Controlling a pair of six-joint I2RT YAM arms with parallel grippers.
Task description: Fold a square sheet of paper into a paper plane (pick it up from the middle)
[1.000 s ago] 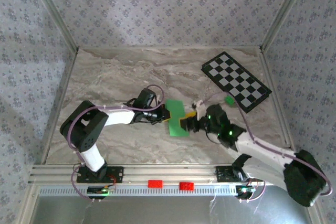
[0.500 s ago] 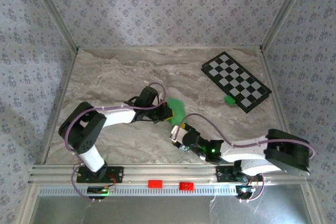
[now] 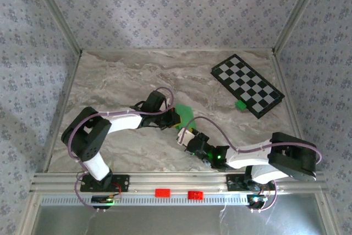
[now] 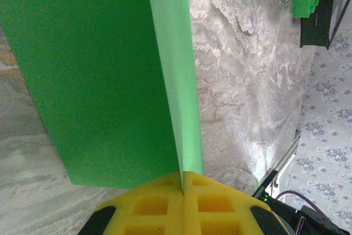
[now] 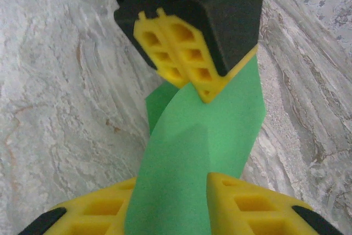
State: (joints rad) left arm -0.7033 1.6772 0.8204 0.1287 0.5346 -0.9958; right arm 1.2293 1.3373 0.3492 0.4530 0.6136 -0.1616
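You risked crumpling the green sheet of paper [image 5: 190, 147]. In the right wrist view it ran twisted between the two grippers. Closing across its edges rather than its faces would likely have buckled it. Any pull away from the left gripper [image 4: 183, 179] could have torn it or dragged it out of that pinch, spoiling the crease. The left gripper's pads were pressed together on the sheet's folded edge, over the middle of the marble table [image 4: 236, 97]. The right gripper [image 5: 170, 213] sat just on the near side, its pads apart with the sheet between them. I couldn't tell whether they bore on it.
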